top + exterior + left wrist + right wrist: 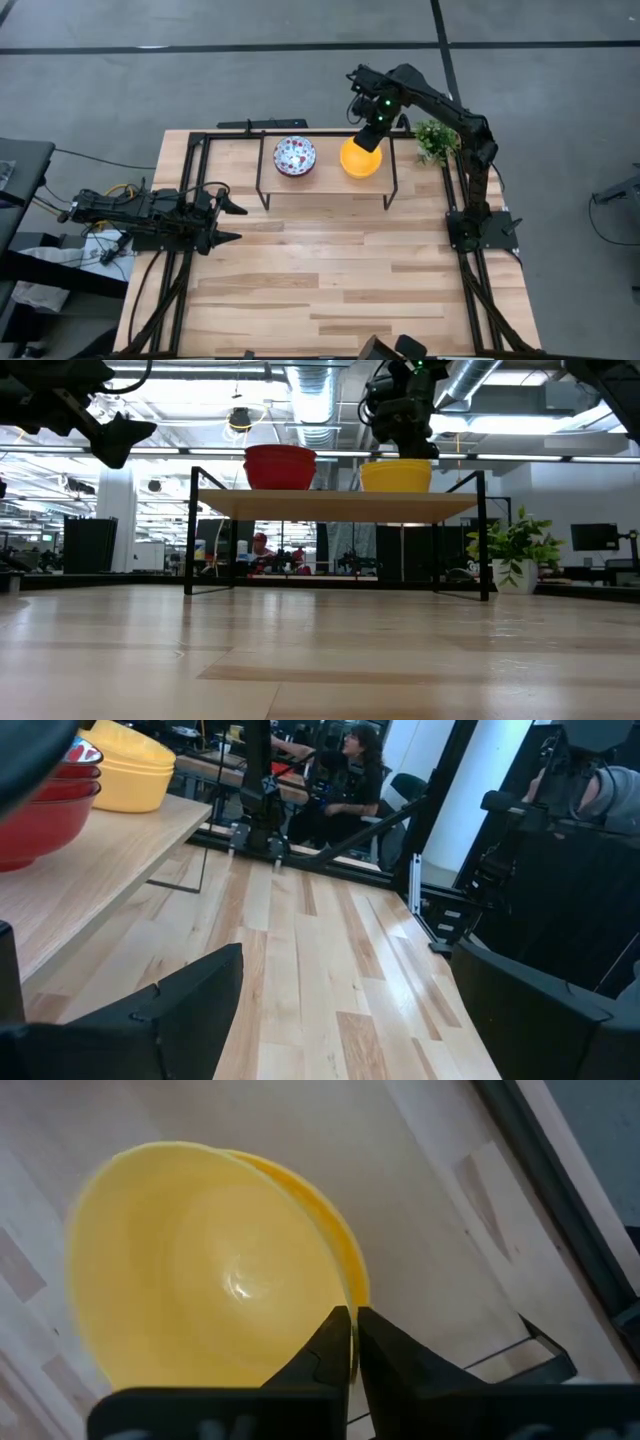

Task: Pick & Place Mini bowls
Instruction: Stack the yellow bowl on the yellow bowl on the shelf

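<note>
**My right claw pinches the rim of the top yellow bowl on the shelf**

From above, my right gripper [372, 128] sits over the yellow bowls [360, 158] on the raised wooden shelf [325, 180], at the table's far side. The floral bowls [295, 155] stand on the same shelf, apart from the yellow ones. A small potted plant [435, 140] sits just beyond the shelf's end. My left gripper [228, 222] waits over the table's left edge, fingers spread wide and empty.

At table height, the red-sided stack [280, 467] and the yellow stack [396, 475] rest on the shelf board, my right gripper [405, 435] directly above the yellow one.

Past my left fingers [190, 995], spread apart, I see both stacks on the shelf and a person [350, 770] seated beyond the table.

Past my right fingers [330, 1345], nearly closed, the top yellow bowl's [210, 1290] rim is caught between them; another yellow rim shows beneath.
</note>
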Tool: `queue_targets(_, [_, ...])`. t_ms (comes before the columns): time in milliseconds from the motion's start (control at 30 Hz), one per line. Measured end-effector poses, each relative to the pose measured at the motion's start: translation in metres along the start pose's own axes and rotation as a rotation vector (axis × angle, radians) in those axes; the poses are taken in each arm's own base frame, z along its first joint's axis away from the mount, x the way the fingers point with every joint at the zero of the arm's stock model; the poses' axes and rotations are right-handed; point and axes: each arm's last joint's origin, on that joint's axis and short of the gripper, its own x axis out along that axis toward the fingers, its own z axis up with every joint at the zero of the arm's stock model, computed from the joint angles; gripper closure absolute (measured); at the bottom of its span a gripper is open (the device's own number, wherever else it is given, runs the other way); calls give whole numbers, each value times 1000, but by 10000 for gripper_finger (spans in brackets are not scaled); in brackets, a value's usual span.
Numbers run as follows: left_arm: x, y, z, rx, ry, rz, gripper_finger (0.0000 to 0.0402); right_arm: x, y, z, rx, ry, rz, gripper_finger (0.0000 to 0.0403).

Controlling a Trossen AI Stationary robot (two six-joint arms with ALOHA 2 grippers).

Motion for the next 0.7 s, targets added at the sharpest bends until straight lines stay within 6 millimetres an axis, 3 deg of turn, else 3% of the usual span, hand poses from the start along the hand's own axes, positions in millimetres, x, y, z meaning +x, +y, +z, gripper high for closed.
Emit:
queue_targets(400, [0,0,0,3,0,-3,46,0,0,-1,3,7,-4,343])
queue_targets(700, [0,0,0,3,1,-4,46,-12,2,-2,-5,-31,-26,335])
